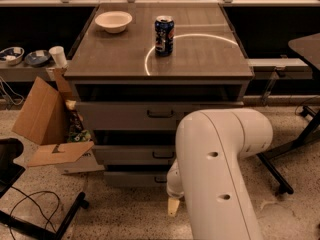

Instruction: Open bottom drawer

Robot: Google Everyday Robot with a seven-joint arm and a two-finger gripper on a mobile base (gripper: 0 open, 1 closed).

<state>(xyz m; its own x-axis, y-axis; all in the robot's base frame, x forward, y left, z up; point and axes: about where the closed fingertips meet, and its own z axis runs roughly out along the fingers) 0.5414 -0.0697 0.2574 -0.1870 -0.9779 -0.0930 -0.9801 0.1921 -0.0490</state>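
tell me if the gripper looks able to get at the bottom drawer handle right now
Probably yes: the gripper hangs low in front of the bottom drawer, close to its handle, with nothing between them, though the arm hides the handle's right end.

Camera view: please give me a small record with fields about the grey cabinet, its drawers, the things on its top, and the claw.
cabinet: grey cabinet with three drawers
bottom drawer: shortest grey drawer front, the lowest one; its dark bar handle is partly hidden by the arm
claw: robot's claw, low near the floor, just in front of the bottom drawer
arm: white robot arm, before the cabinet's right half
cabinet top: white bowl at back left; blue drink can upright near the middle
left of cabinet: open brown cardboard box
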